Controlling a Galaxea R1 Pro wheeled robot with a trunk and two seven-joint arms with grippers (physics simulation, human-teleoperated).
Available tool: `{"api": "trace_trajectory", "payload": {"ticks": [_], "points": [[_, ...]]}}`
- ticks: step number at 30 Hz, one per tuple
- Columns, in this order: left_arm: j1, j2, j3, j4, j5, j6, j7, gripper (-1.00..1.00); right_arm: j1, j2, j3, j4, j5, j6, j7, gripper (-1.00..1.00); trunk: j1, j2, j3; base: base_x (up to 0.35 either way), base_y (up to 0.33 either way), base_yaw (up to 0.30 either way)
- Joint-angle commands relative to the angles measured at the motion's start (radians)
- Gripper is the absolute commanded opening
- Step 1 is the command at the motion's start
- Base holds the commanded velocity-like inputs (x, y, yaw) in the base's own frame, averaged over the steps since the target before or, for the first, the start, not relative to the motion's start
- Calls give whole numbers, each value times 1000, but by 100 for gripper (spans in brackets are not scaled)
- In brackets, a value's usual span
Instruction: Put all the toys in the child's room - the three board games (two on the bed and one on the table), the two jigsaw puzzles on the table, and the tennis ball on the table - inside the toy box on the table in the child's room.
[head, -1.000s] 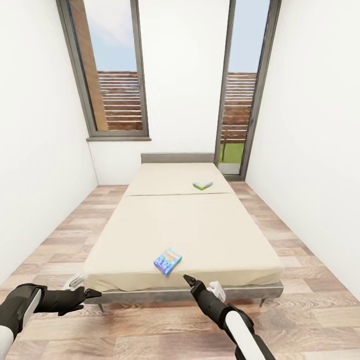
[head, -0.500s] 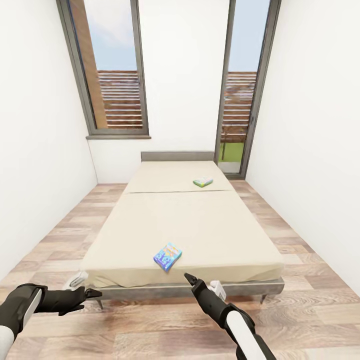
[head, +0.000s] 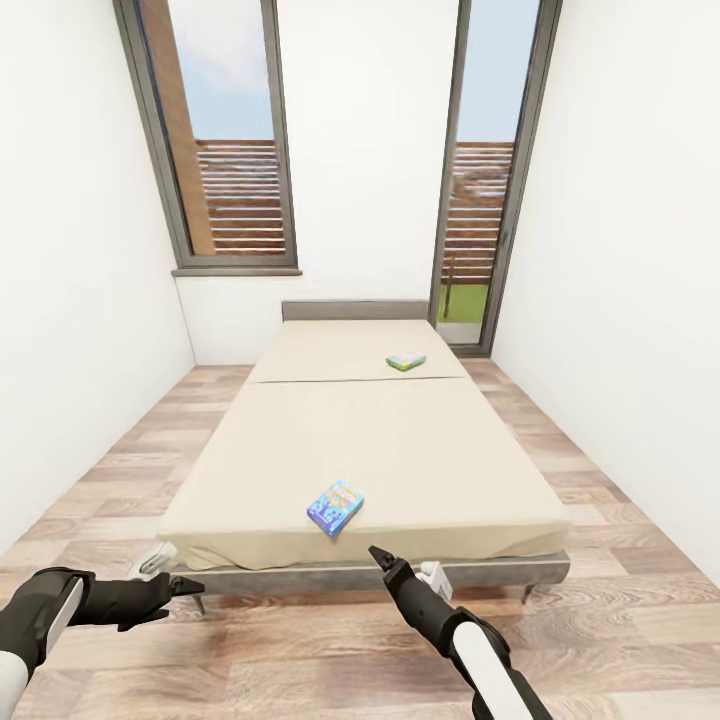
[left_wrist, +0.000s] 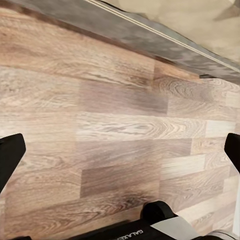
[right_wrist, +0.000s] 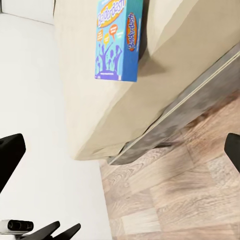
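Two board games lie on the bed (head: 420, 450), a wide beige mattress on a grey frame. A blue box (head: 335, 507) sits near the foot edge and shows close up in the right wrist view (right_wrist: 116, 42). A green-white box (head: 405, 361) rests far up by the mattress seam. My right gripper (head: 378, 555) hovers open just short of the foot edge, below the blue box (right_wrist: 120, 150). My left gripper (head: 190, 587) hangs open over the floor by the bed's left corner (left_wrist: 120, 155). The table, toy box, jigsaw puzzles and tennis ball are out of view.
White walls (head: 80, 300) close in on both sides of the bed, with strips of wood-plank floor (head: 110, 470) between. A tall window (head: 225, 150) and a glass door (head: 480, 200) stand behind the grey headboard (head: 350, 311).
The whole picture has shifted slightly, so the bed and both boxes sit a little higher in it. Both arms hold the same pose, grippers open.
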Motion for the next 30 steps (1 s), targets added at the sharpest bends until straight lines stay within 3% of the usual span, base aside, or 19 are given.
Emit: {"api": "trace_trajectory", "payload": {"ticks": [1, 9, 30], "points": [[-1, -1, 5, 0, -8, 6, -7, 100, 0, 0, 0, -1, -6, 3, -2, 100, 0, 0, -1, 0, 0, 0], [3, -1, 6, 0, -6, 4, -8, 100, 0, 0, -1, -1, -8, 3, -2, 100, 0, 0, -1, 3, 19, 0], [4, -1, 8, 0, -4, 5, -8, 100, 0, 2, -19, -1, -9, 6, -5, 100, 0, 0, -1, 21, 139, 0]]}}
